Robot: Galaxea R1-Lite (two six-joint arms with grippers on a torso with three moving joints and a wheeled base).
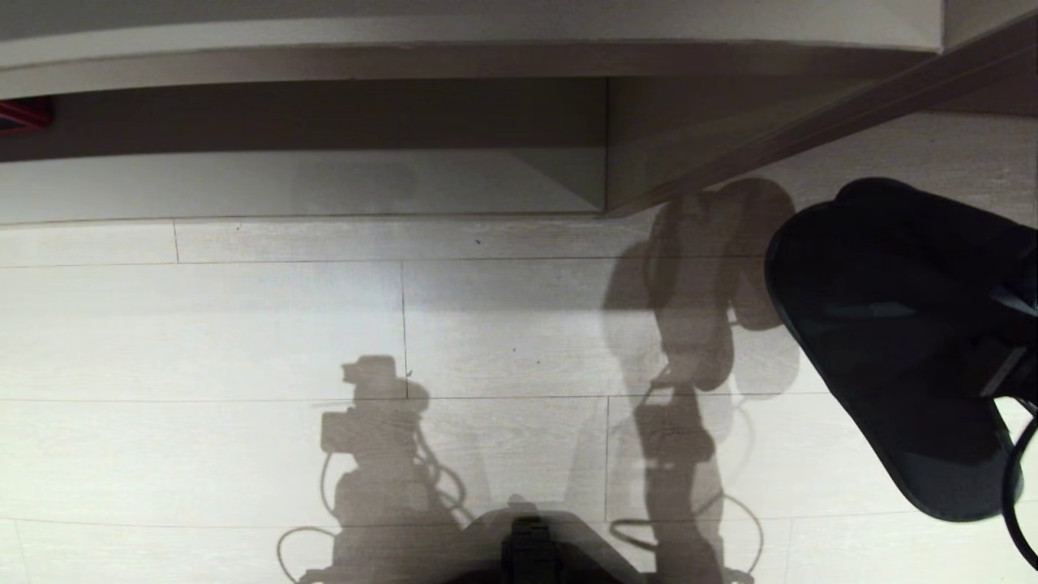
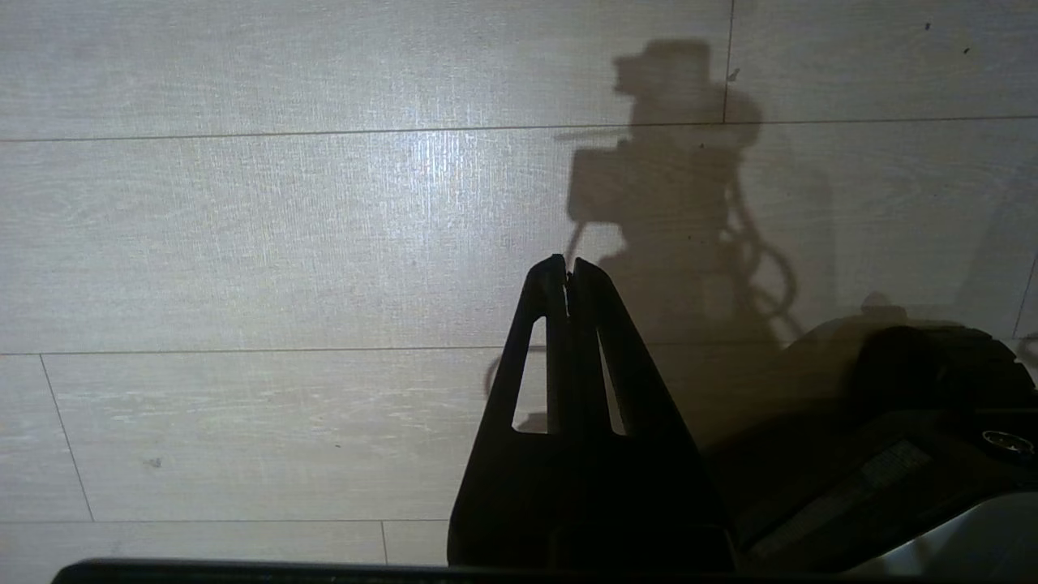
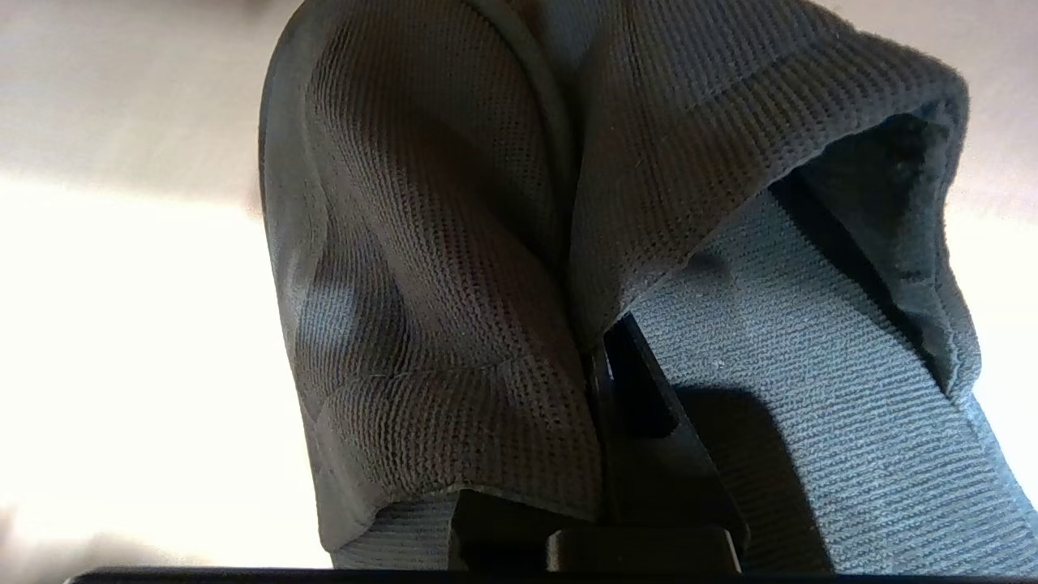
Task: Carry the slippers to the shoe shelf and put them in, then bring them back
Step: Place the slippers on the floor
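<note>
Home entryway: pale plank floor (image 1: 284,324), built-in shoe shelf (image 1: 324,186).

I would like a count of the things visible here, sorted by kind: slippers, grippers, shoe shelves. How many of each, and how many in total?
slippers: 2, pinched together in the right gripper
grippers: 2, the right gripper and the left gripper, which is shut over the floor
shoe shelf: 1
Total: 5
</note>
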